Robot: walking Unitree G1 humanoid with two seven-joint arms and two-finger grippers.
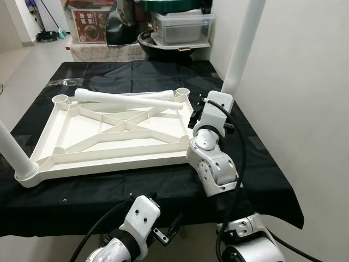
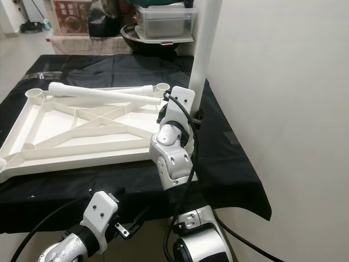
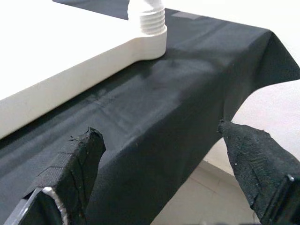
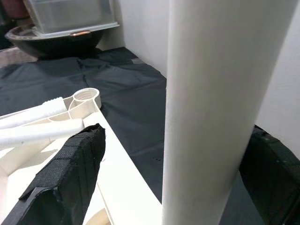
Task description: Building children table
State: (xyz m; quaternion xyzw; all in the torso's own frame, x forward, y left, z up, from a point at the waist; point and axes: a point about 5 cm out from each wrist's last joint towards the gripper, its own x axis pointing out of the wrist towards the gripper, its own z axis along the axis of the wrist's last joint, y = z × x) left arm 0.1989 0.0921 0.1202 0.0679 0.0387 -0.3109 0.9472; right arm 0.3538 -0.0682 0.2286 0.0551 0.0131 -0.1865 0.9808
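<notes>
A white tabletop (image 1: 117, 128) lies upside down on the black-clothed table (image 1: 256, 164). One white leg (image 1: 12, 146) stands in its near-left corner socket, and a loose leg (image 1: 128, 99) lies across its far side. Another white leg (image 1: 245, 46) stands upright by the tabletop's right edge. It sits between the spread fingers of my right gripper (image 4: 180, 173), with cloth showing between the leg (image 4: 220, 108) and one finger (image 4: 70, 173). My left gripper (image 3: 161, 154) hangs open and empty at the table's front edge, facing a threaded leg end (image 3: 147, 18) in a corner socket.
A white wall (image 2: 283, 82) runs close along the table's right side. Behind the table stand a dark basin with a clear plastic box (image 1: 182, 27) on it, and a printed carton (image 1: 90, 24). Tiled floor (image 1: 22, 60) lies to the left.
</notes>
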